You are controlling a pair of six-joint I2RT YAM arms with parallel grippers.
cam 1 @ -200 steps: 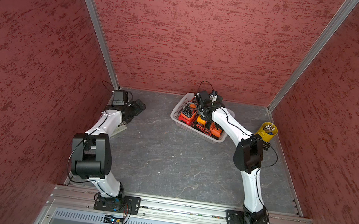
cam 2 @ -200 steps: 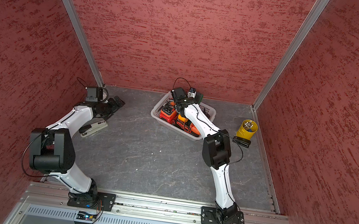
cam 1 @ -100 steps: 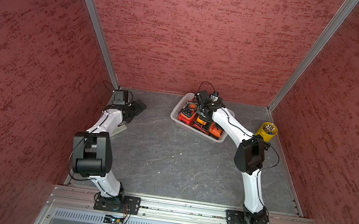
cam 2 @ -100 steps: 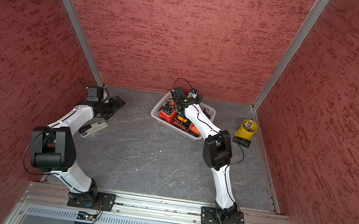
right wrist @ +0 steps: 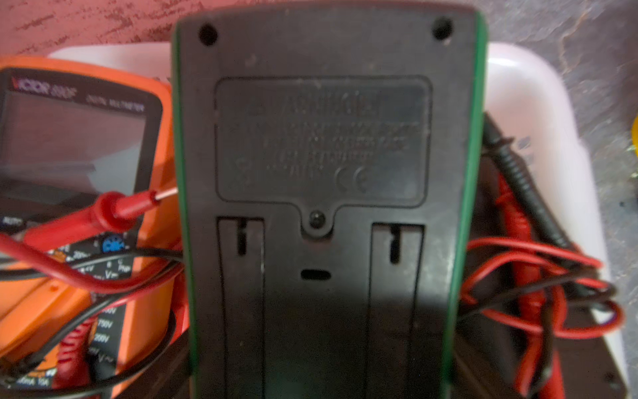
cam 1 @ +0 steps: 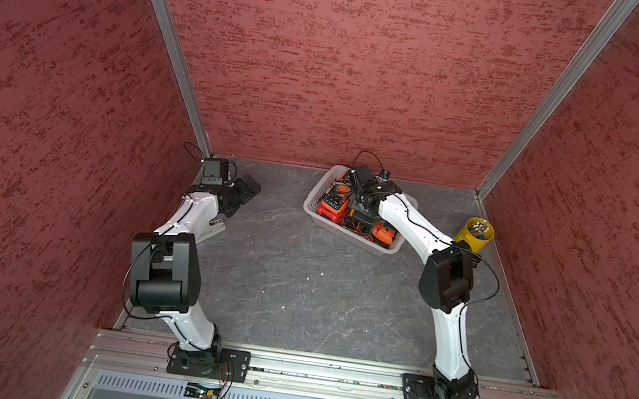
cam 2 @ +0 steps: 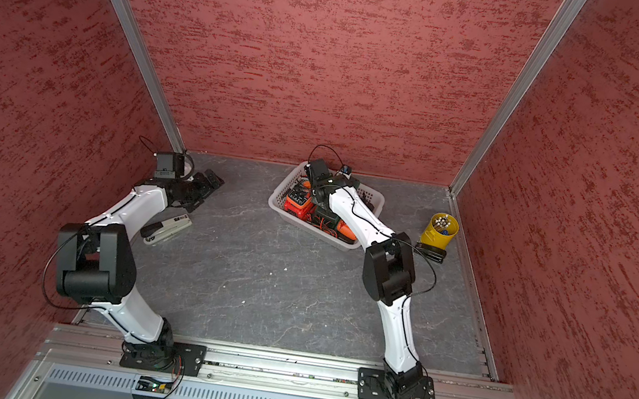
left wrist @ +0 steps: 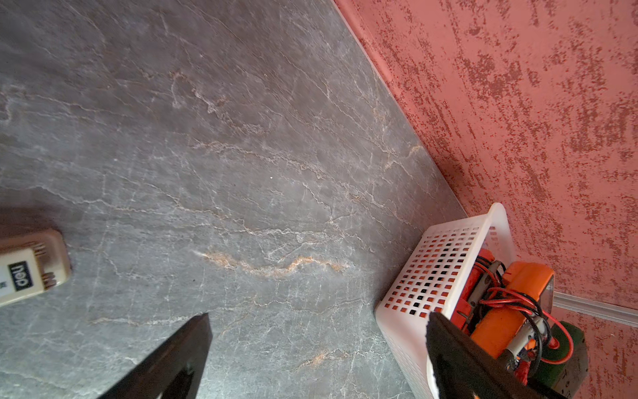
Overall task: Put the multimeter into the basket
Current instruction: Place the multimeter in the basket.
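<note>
The right gripper has moved down slightly. The right gripper [cam 1: 361, 206], jaws partly apart, clasps the green-edged multimeter [right wrist: 324, 207] inside the basket [cam 1: 331, 224] beside 1 orange meter [right wrist: 86, 138]; the left gripper [left wrist: 319, 317] gapes empty over the counter [cam 1: 298, 281].

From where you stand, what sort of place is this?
Probably a robot test booth: two arms bolted to a metal rail, red walls closing three sides, and a basket of multimeters.

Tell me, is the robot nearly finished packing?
Nearly. Done: orange plastic multimeters lie in the white perforated plastic basket. In hand: the right gripper seems to grip a green-edged black multimeter over the basket. Left: letting go.
</note>
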